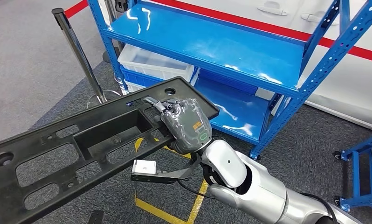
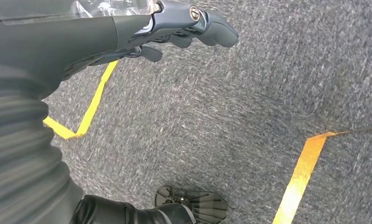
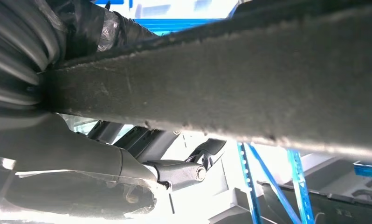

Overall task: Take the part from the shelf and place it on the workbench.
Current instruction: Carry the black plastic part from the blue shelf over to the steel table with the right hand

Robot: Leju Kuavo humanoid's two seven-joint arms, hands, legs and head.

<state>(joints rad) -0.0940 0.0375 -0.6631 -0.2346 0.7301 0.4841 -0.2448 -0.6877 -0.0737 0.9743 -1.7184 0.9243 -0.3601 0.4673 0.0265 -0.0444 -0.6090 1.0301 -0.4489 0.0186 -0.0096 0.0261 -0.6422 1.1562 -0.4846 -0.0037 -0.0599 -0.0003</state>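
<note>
Head view: right hand [image 1: 186, 125] grips the long black part [image 1: 77, 144], fingers curled over its upper edge. Part held in the air, tilted, running from picture centre toward 8 o'clock, in front of the blue shelf [image 1: 212, 44], which stands at 12 o'clock. Left wrist view: left hand [image 2: 175, 28] over grey carpet [image 2: 249, 107], holding nothing, fingers loosely extended.

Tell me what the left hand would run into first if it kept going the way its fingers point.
Probably nothing but the grey carpet. The left hand holds nothing, its fingers extend over bare floor, and a yellow tape line lies off to one side. Depth is hard to judge from the wrist view.
</note>
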